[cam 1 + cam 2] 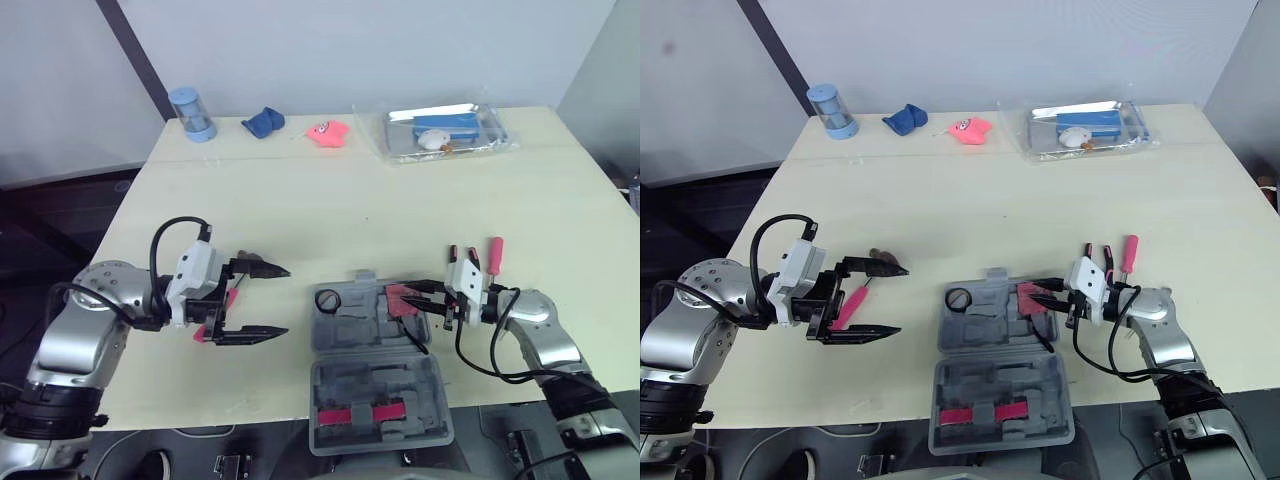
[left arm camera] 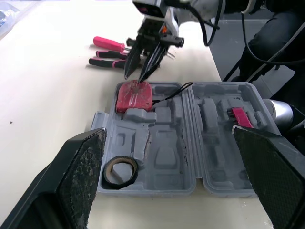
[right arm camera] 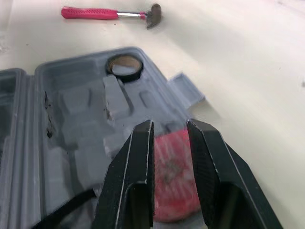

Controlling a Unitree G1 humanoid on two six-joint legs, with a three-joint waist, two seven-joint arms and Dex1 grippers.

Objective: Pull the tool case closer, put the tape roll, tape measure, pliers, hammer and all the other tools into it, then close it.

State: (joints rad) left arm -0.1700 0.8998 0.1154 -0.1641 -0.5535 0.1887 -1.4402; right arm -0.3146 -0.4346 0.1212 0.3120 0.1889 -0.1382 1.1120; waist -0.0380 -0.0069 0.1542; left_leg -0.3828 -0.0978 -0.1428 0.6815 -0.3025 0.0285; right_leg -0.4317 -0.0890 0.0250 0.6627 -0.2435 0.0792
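Moulded tool case (image 2: 164, 157) holds a blocky, perhaps rubbery tape measure (image 2: 135, 95).

Soft, even light falls from above on the pale tabletop (image 1: 400, 200), which reads bright against the dark floor (image 1: 50, 225) at the left. Shadows are faint: a thin one under the left end effector (image 1: 285, 300), another along the case (image 1: 380, 382). The plastic bag (image 1: 445, 130) throws small glints

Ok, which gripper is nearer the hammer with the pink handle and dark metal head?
Left. The left gripper hangs open right by the hammer; the right gripper is across the grey plastic tool case, over the red tape measure.
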